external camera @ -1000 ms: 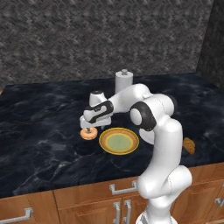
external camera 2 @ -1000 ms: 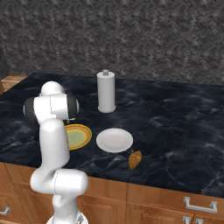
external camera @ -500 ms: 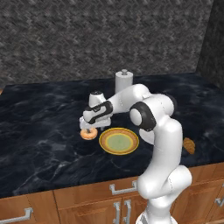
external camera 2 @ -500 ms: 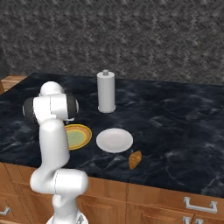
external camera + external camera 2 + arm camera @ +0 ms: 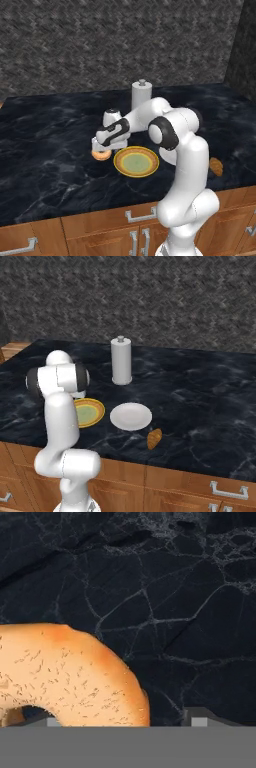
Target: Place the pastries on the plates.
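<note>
The ring donut (image 5: 101,155) with orange-tan glaze lies on the dark counter, just left of the yellow-rimmed plate (image 5: 136,161). My gripper (image 5: 101,149) is down over it. In the hand view the donut (image 5: 75,672) is close up, and its rim sits between my gripper's (image 5: 124,721) two tips, with a gap still showing at the right fingertip (image 5: 200,718). The brown oblong pastry (image 5: 154,438) lies near the counter's front edge, just right of the white plate (image 5: 131,416). Both plates, the white one and the yellow-rimmed plate (image 5: 92,412), are bare.
A tall white cylindrical roll (image 5: 121,361) stands upright behind the plates. The counter's front edge runs above wooden cabinets with metal handles (image 5: 141,215). A grey stone wall closes the back. The brown pastry (image 5: 216,166) sits right of my arm.
The fingers are still wide open around the donut's rim. The arm has lowered my gripper over the donut. The donut, plates and brown pastry have stayed where they were.
</note>
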Controlling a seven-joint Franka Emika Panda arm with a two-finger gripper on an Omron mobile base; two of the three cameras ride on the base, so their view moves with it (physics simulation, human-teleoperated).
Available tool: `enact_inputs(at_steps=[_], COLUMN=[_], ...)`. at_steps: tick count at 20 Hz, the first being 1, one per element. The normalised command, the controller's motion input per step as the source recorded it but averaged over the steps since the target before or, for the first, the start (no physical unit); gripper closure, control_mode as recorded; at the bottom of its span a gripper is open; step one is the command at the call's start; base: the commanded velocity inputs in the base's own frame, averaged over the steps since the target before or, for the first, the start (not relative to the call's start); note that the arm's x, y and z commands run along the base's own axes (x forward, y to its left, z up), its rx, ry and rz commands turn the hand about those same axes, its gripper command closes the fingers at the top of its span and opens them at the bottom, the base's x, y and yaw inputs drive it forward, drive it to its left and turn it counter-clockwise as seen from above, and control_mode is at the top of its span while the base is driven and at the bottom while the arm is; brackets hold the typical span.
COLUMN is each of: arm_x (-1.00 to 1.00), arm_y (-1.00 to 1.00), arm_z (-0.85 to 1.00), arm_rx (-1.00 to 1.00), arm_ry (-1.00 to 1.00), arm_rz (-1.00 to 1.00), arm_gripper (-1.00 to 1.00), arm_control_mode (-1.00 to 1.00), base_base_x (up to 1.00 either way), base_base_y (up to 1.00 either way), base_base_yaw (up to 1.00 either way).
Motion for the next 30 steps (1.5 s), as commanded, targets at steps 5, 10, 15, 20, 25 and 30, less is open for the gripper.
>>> enact_inputs(at_steps=[5, 10, 15, 20, 25, 30], arm_x=[0.0, -0.04, -0.58, -0.75, -0.62, -0.1], arm_y=[-0.04, -0.41, -0.68, -0.62, -0.61, -0.09], arm_z=[0.44, 0.99, 0.69, 0.01, -0.17, -0.45], arm_rx=[0.01, 0.01, 0.0, 0.0, 0.0, 0.0], arm_ry=[-0.02, 0.05, 0.03, 0.01, 0.0, 0.02], arm_rz=[0.0, 0.0, 0.0, 0.0, 0.0, 0.0], arm_gripper=[1.0, 1.0, 1.0, 1.0, 1.0, 1.0], arm_control_mode=[-1.0, -1.0, -1.0, -1.0, -1.0, -1.0], base_base_x=[0.0, 0.0, 0.0, 0.0, 0.0, 0.0], base_base_y=[0.0, 0.0, 0.0, 0.0, 0.0, 0.0], base_base_yaw=[0.0, 0.0, 0.0, 0.0, 0.0, 0.0])
